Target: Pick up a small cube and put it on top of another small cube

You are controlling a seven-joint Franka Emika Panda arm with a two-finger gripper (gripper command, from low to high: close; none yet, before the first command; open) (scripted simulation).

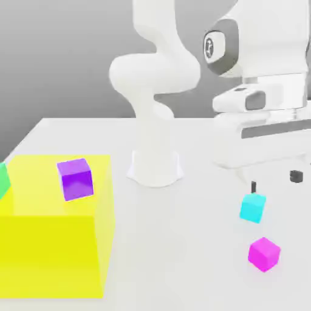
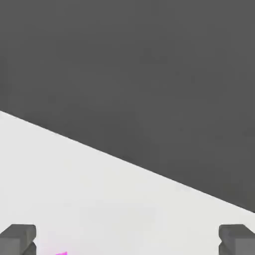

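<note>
The small magenta-pink cube [image 1: 264, 254] rests on the white table near the front of the exterior view's right side. A cyan cube [image 1: 252, 208] of about the same size sits just behind it. My gripper [image 1: 274, 181] hangs a little above the table behind the cyan cube, and one dark fingertip [image 1: 254, 185] is right over that cube's top. In the hand view the gripper [image 2: 127, 239] is open, its two grey fingertips [image 2: 19, 238] far apart with nothing between them. A thin sliver of the magenta cube [image 2: 61, 253] peeks in at the picture's edge.
A larger purple cube [image 1: 76, 179] sits on a see-through yellow box [image 1: 54, 255] at the exterior view's left, with a green object [image 1: 3, 179] at the far left edge. The arm's white base [image 1: 155, 167] stands mid-table.
</note>
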